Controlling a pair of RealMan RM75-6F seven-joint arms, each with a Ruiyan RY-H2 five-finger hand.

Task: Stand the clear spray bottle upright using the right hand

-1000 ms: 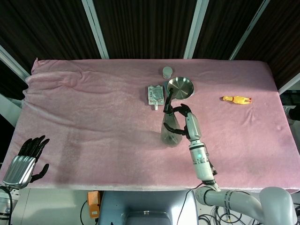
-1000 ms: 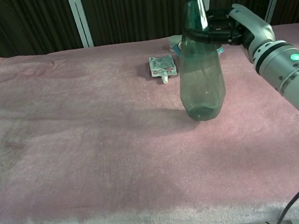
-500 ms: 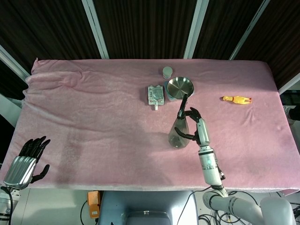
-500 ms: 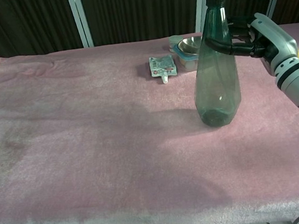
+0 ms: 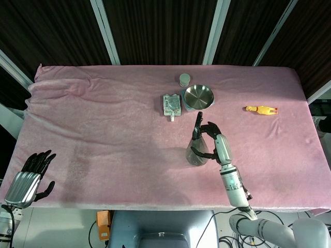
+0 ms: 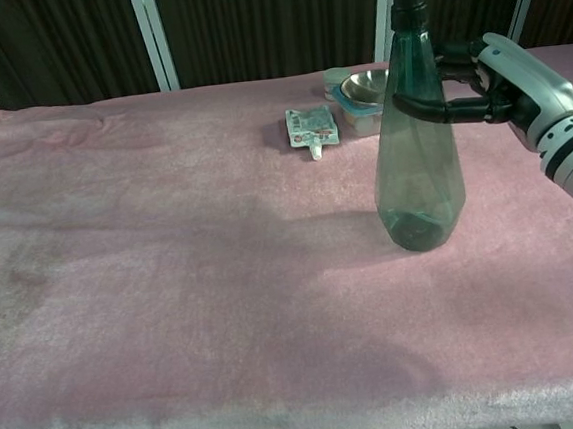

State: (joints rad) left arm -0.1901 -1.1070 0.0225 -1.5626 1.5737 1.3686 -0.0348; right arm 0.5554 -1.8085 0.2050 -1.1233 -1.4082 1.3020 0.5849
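Covering the table, pink cloth (image 5: 103, 129), dark slatted wall (image 5: 155, 31) behind

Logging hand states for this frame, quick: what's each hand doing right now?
Left hand: open, holding nothing, over the table's front-left corner.
Right hand: fingers around the upright clear plastic spray bottle, holding it.
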